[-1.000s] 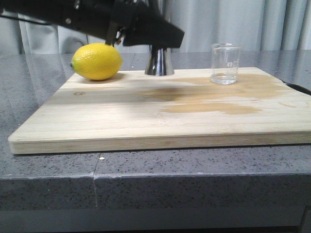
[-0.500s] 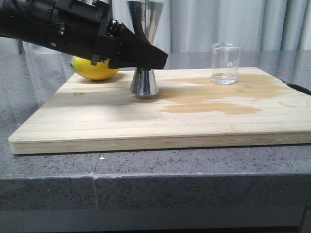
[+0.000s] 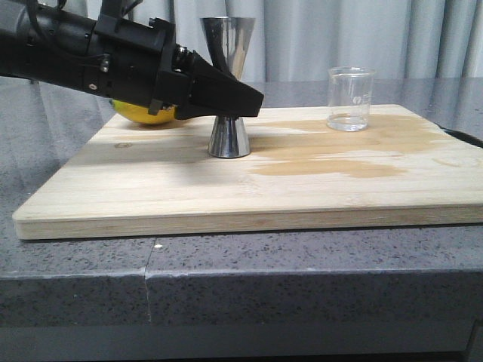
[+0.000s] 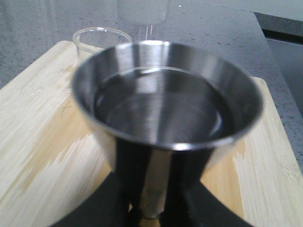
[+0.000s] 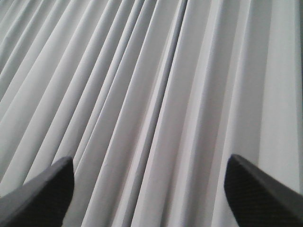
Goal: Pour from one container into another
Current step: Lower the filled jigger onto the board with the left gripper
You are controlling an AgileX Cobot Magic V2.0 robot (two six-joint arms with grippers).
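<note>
The steel hourglass jigger stands upright near the middle of the wooden board, its foot apparently on the wood. My left gripper reaches in from the left and is shut on its narrow waist. In the left wrist view the jigger fills the frame above the left gripper, and clear liquid seems to lie in its upper cup. The clear glass beaker stands upright at the board's back right, apart from both grippers; its rim shows behind the jigger. My right gripper is open and faces the curtain.
A yellow lemon lies at the board's back left, mostly hidden behind my left arm. Damp patches darken the board right of the jigger. The board rests on a grey speckled counter. A grey curtain hangs behind.
My left gripper has carried the jigger from the back of the board, beside the lemon, forward towards the middle. It was lifted and slightly tilted half a second ago; now it is lower and upright.
</note>
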